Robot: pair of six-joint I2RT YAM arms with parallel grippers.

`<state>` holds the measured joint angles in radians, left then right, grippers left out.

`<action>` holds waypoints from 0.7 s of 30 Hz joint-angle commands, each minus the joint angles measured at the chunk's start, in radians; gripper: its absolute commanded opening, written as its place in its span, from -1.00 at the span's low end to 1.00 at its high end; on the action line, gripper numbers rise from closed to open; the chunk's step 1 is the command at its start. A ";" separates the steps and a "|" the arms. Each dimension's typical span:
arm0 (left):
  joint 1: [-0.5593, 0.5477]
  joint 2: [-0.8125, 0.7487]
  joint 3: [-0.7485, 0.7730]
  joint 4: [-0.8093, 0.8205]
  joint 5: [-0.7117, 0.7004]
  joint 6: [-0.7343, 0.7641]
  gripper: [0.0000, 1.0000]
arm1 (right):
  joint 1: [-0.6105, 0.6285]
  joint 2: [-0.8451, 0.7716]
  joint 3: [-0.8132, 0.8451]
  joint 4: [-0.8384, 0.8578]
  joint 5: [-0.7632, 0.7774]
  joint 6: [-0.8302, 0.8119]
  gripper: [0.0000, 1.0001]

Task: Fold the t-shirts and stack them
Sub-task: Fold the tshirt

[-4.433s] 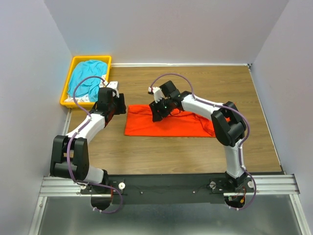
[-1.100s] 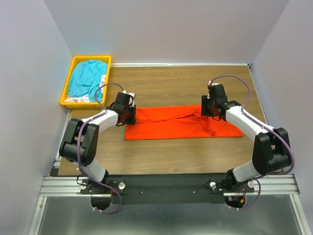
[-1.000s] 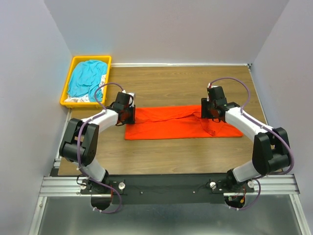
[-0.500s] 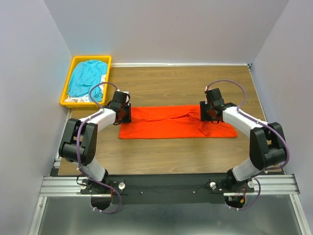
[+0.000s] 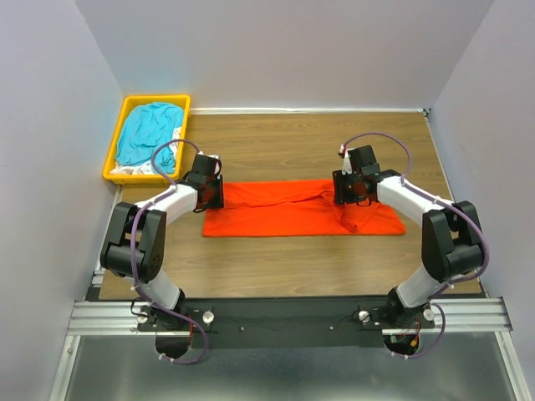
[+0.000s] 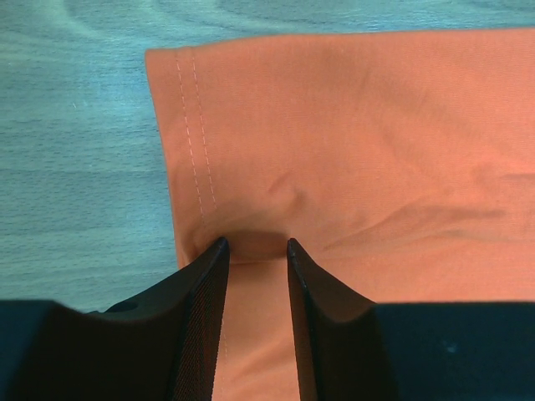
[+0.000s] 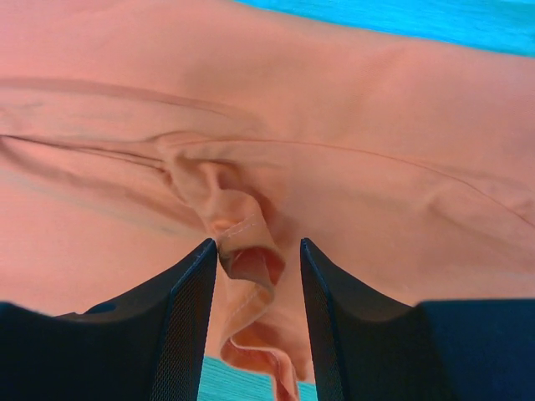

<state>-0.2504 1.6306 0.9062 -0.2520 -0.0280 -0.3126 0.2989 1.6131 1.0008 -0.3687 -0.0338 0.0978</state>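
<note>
An orange-red t-shirt (image 5: 284, 213) lies on the wooden table as a long flat band. My left gripper (image 5: 212, 194) is low over its left end. In the left wrist view the cloth (image 6: 351, 150) with its stitched hem passes flat under the left gripper (image 6: 255, 244), whose jaws stand apart and pinch nothing. My right gripper (image 5: 352, 190) is over a bunched spot right of the middle. In the right wrist view a raised hem fold (image 7: 251, 251) sits between the open jaws of the right gripper (image 7: 259, 244), touching the left finger. A teal t-shirt (image 5: 146, 134) fills the bin.
The yellow bin (image 5: 125, 104) stands at the back left corner of the table, with some white fabric (image 5: 125, 170) at its near end. Grey walls close in the table on the left, back and right. The arms' bases sit on the rail (image 5: 284, 317) at the near edge.
Over the last second the orange-red t-shirt has slid a little to the left, and both grippers moved left with it. The left jaws have widened slightly.
</note>
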 commanded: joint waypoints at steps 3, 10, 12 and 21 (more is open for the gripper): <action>0.007 -0.015 0.023 0.000 -0.024 0.000 -0.16 | -0.003 0.044 0.035 0.008 -0.087 -0.035 -0.06; 0.007 -0.014 0.013 0.005 -0.030 0.003 -0.16 | -0.003 -0.002 0.004 0.007 -0.141 -0.030 -0.71; 0.007 -0.011 0.013 0.008 -0.032 0.003 -0.16 | -0.003 -0.033 -0.016 0.005 -0.155 -0.026 -0.86; 0.017 0.008 0.019 0.000 -0.039 0.009 -0.16 | -0.003 -0.159 -0.120 -0.013 -0.144 0.017 -0.91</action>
<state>-0.2481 1.6310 0.9077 -0.2508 -0.0338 -0.3119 0.2989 1.4803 0.9295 -0.3634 -0.1658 0.0891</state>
